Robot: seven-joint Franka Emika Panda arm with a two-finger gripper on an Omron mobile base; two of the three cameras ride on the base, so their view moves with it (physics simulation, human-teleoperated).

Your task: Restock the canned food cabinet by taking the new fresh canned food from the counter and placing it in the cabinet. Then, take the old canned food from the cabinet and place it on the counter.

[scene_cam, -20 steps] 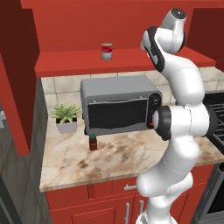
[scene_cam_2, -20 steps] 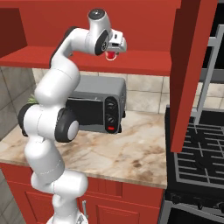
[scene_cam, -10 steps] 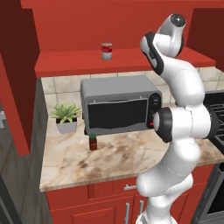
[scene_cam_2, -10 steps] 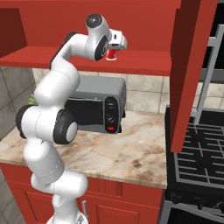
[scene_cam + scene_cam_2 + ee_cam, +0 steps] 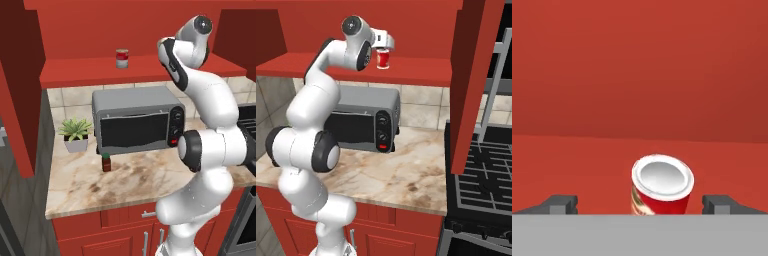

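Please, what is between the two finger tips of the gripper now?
In the hand view, the red-orange can stands upright on the red cabinet shelf, just beyond the open gripper's finger tips, with nothing between them.

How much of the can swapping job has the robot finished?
About half. Done: the new fresh canned food stands upright on the cabinet shelf. In hand: nothing is gripped; the gripper is open, with that can just beyond its fingers. Left: the old canned food is on the same shelf and has to go down to the counter.
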